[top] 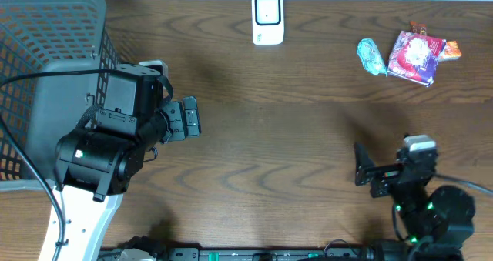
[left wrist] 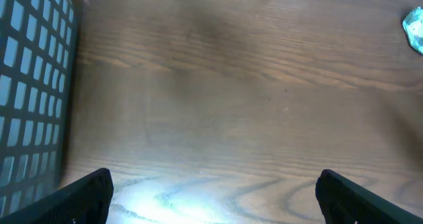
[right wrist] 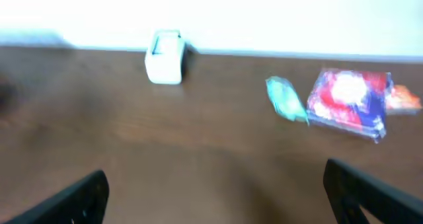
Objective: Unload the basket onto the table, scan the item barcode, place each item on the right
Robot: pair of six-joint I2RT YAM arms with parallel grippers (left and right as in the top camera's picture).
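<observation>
Right of the white box-shaped barcode scanner, along the same far edge of the dark wooden worktop, lie the goods: a teal crinkled wrapper, a purple-and-pink glossy foil packet just beside it, and a small orange packet on that packet's far side. Both claws are spread wide and hold nothing. The right claw hovers well short of the packets, and the left claw hangs left of the scanner, near the grey plastic mesh basket.

The packets are crowded, so wide jaws could likely pinch two at once or shove a neighbour away. Glossy foil may slip or crumple. No barcode shows on any of them, so the wrong face could well meet the scanner. The small scanner might also topple if bumped.
</observation>
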